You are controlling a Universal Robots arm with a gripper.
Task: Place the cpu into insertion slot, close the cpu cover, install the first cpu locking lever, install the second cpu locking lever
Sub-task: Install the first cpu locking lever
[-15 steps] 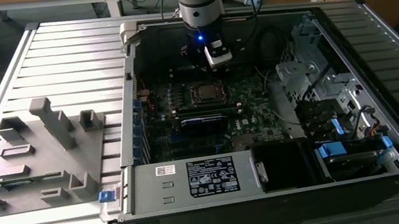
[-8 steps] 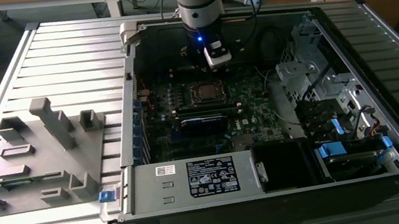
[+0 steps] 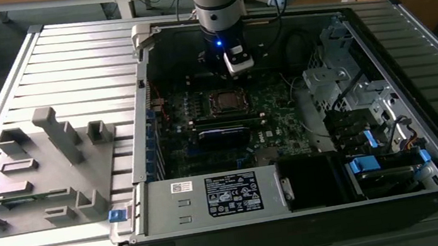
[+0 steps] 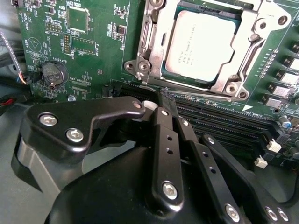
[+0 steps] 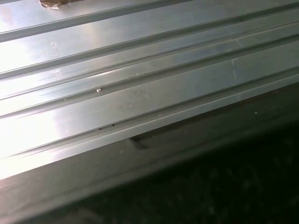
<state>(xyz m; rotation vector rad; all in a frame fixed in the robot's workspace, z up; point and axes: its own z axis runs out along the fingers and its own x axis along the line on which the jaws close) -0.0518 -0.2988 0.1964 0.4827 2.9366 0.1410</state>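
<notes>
Two steps look done: past the claw [image 4: 164,99], pressed together at a locking lever [image 4: 201,93], the cpu [image 4: 205,44] lies in the insertion slot [image 4: 212,84] under the lowered cpu cover [image 4: 252,51], at the claw's 6 o'clock in the exterior view. Levers seem unfinished.

I've got the open computer case [image 3: 301,230] on the slatted table [image 3: 66,60]; grey parts fixture [image 3: 40,178] at its nine o'clock, power supply box [image 3: 220,196] at six inside.
</notes>
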